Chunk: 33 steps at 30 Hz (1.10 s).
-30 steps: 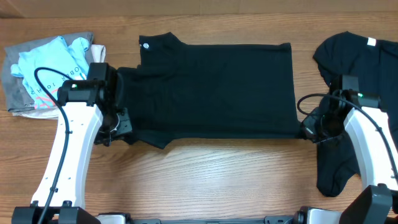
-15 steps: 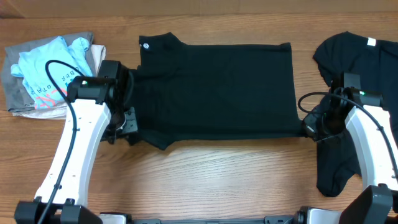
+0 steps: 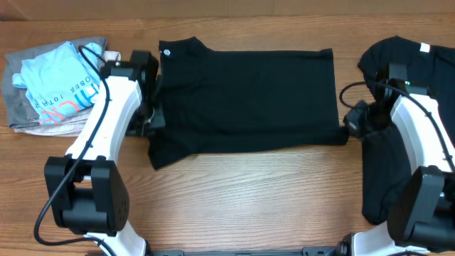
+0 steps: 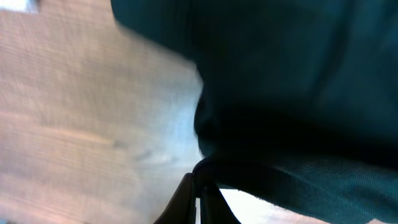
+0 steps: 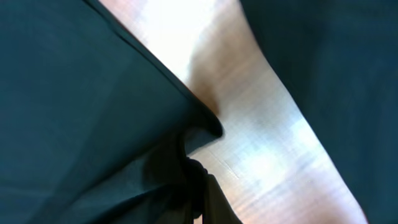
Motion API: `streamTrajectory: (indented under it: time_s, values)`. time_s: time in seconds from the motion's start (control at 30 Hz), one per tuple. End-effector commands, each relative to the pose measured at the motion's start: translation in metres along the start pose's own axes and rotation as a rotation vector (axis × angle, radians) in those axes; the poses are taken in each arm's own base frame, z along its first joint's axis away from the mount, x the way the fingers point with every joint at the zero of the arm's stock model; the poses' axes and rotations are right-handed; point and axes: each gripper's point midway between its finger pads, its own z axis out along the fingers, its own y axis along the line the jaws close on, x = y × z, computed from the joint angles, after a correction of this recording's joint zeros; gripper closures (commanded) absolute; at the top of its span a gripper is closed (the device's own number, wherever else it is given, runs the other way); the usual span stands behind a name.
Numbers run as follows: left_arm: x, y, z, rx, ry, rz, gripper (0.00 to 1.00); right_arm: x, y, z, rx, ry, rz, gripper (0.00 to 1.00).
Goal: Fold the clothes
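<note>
Black shirt (image 3: 249, 99) lies spread across the middle of the table (image 3: 249, 206), long side running L to R, collar w/ a small white logo (image 3: 166, 51) at the far L corner. Far edge is straight. Near edge slants, sitting closer to the robot at the L end than at the R. L gripper (image 3: 152, 122) is at the shirt's L side, approx. halfway along it. R gripper (image 3: 349, 129) is at the near R corner. In the left wrist view the L gripper (image 4: 198, 186) has its fingers pressed together on a rolled hem of the black shirt (image 4: 298, 81), w/ bare table (image 4: 81, 112) beside it. In the right wrist view the R gripper (image 5: 194, 180) is likewise pinched tight, w/ the corner of the black shirt (image 5: 81, 106) bunched between the fingers and a strip of table (image 5: 261, 124) next to it. L of the shirt is a pile of clothes (image 3: 50, 85), a light blue printed tee on top of grey and white pieces, just beside the L arm. On the R is a 2nd black garment (image 3: 398, 78), crumpled and partly under the R arm, w/ a gap of wood between it and the shirt.
</note>
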Motion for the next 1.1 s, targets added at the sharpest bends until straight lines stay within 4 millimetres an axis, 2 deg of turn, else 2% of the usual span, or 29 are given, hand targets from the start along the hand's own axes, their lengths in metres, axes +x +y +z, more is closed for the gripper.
streamTrajectory:
  time_s: [0.0, 0.2, 0.43, 0.6, 0.77, 0.93, 1.07]
  values:
    - [-0.028, -0.005, -0.019, 0.005, -0.097, 0.013, 0.96, -0.018, 0.014, -0.006, -0.058, -0.045, 0.0, 0.96]
    - [-0.057, -0.022, -0.028, 0.048, -0.222, 0.022, 0.96, -0.035, 0.027, -0.004, -0.103, -0.107, -0.01, 0.96]
    - [-0.08, -0.045, -0.033, 0.065, -0.332, 0.096, 0.96, -0.047, 0.038, 0.016, -0.117, -0.124, -0.03, 0.96]
    - [-0.09, -0.043, -0.035, 0.035, -0.375, 0.087, 0.96, -0.056, 0.052, 0.019, -0.145, -0.168, -0.07, 0.96]
    - [-0.094, -0.045, -0.021, 0.019, -0.357, 0.09, 0.96, -0.057, 0.063, 0.018, -0.165, -0.19, -0.091, 0.96]
    - [-0.106, -0.03, -0.007, -0.093, -0.373, 0.068, 0.96, -0.058, 0.073, 0.017, -0.184, -0.212, -0.112, 0.96]
    - [-0.11, -0.025, -0.001, -0.117, -0.37, 0.046, 0.96, -0.059, 0.073, 0.019, -0.171, -0.222, -0.115, 0.96]
